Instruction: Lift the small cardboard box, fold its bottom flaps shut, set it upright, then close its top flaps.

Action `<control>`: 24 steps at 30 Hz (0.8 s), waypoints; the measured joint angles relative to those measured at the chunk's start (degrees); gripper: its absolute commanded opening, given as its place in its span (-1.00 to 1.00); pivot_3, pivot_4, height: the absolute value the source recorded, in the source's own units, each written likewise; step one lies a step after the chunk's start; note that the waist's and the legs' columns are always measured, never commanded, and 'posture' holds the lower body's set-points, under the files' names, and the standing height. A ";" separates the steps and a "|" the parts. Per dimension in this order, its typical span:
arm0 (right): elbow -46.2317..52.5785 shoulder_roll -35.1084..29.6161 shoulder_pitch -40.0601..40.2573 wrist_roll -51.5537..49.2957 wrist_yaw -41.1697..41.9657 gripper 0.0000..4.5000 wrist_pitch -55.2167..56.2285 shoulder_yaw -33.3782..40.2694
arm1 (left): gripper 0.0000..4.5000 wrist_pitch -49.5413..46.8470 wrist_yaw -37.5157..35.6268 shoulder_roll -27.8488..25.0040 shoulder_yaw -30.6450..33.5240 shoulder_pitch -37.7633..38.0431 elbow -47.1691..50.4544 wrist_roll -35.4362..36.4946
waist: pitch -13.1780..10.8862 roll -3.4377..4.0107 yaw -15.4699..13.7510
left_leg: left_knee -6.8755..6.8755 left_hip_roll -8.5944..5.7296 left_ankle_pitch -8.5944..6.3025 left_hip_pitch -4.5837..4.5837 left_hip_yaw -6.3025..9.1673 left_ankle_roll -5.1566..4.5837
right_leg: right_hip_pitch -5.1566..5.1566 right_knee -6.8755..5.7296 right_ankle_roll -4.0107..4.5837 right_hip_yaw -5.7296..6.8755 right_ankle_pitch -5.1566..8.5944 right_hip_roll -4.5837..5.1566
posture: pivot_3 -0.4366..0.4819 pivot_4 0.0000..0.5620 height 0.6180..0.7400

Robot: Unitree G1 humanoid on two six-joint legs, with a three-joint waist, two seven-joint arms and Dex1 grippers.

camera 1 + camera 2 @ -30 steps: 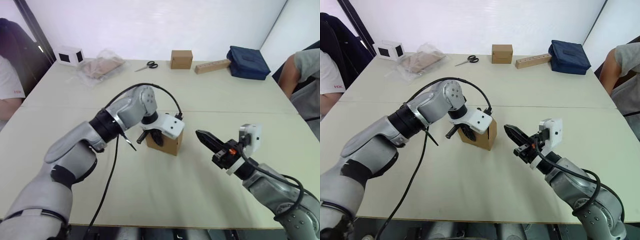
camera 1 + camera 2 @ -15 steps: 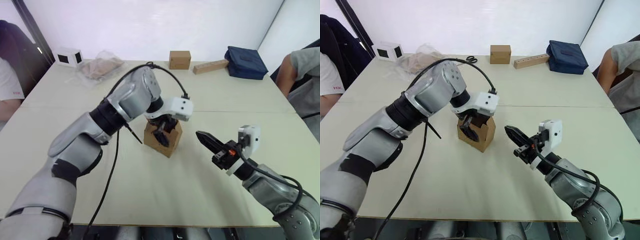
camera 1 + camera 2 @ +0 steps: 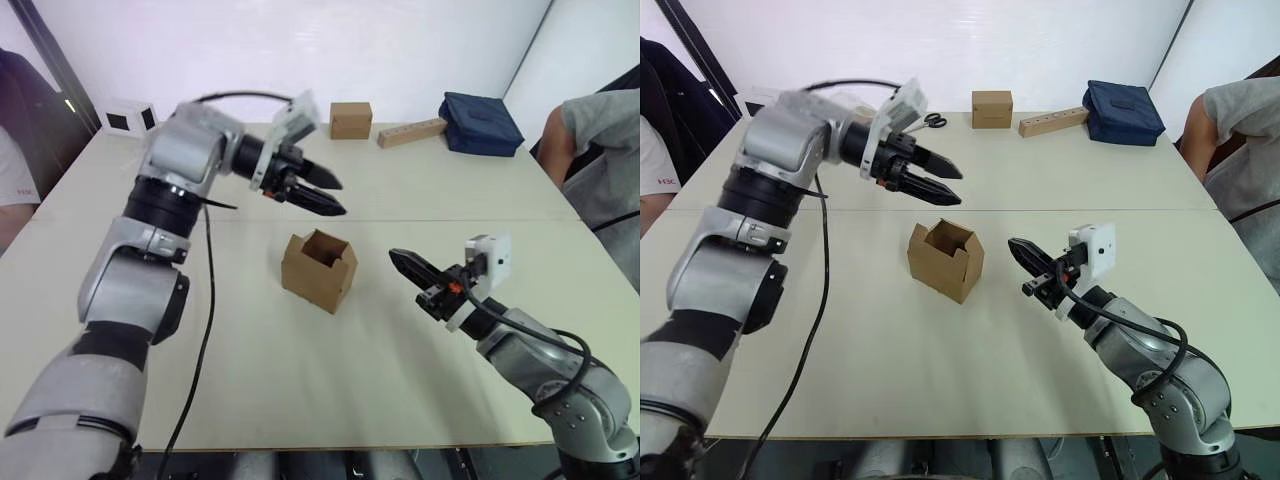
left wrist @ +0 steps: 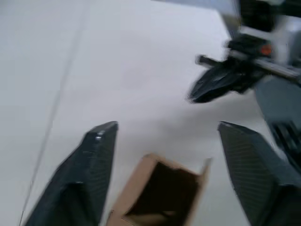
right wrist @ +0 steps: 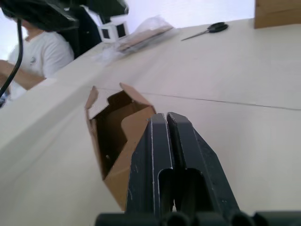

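The box (image 3: 319,270) stands upright mid-table with its top flaps open, so what remains is closing them (the bottom looks already seated). The left gripper (image 3: 332,196) hangs above and behind it, jaws spread wide and empty. The right gripper (image 3: 399,262) waits just beside the box, jaws pressed together, placed to nudge a flap down.

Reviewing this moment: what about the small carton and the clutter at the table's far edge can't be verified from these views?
- Small cardboard box: its underside rests on the table in both eye views, so the bottom flaps' state is hidden.
- Left wrist view: the box is blurred and cut off by the edge.
- Plastic bag: contents too indistinct in the right wrist view.
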State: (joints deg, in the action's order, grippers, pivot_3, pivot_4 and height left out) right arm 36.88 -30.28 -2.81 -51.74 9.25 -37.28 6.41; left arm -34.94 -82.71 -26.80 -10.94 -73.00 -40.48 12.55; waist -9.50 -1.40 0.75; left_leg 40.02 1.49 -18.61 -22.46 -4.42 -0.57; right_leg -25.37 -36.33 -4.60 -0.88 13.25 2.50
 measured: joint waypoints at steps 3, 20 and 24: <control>0.01 -0.01 -0.19 2.38 -0.55 -1.00 -0.23 -1.03 | -0.71 2.32 4.34 0.11 3.32 2.54 -1.64 0.47 | 0.00 0.00 -0.25 | 0.00 -0.06 -0.01 -0.03 0.01 -0.01 | 0.01 0.03 -0.16 0.02 -0.09 0.07 | -0.05 -0.47 1.00; -5.34 2.41 -2.05 18.49 -0.27 -1.00 -6.29 -12.06 | -0.99 15.89 13.45 0.76 3.11 25.48 -1.29 -4.38 | 0.02 0.01 -0.17 | 0.05 -0.09 -0.02 0.00 -0.07 -0.03 | 0.05 0.02 -0.22 0.00 -0.17 0.12 | -0.05 -0.47 1.00; -6.12 4.89 -1.81 19.50 1.15 -1.00 -6.22 -12.78 | -0.99 11.21 9.71 -1.63 1.79 28.62 7.30 -4.12 | 0.03 0.02 -0.04 | 0.06 -0.09 -0.02 0.04 -0.08 -0.03 | 0.08 0.01 -0.22 -0.01 -0.17 0.12 | -0.05 -0.47 1.00</control>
State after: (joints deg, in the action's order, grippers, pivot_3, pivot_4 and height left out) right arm 30.76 -25.39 -4.63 -32.23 10.40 -43.50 -6.37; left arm -23.72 -73.00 -28.43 -9.15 -44.38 -33.17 8.43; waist -9.47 -1.38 0.71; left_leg 40.07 1.41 -18.63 -22.42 -4.51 -0.60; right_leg -25.30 -36.32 -4.82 -0.89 13.08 2.62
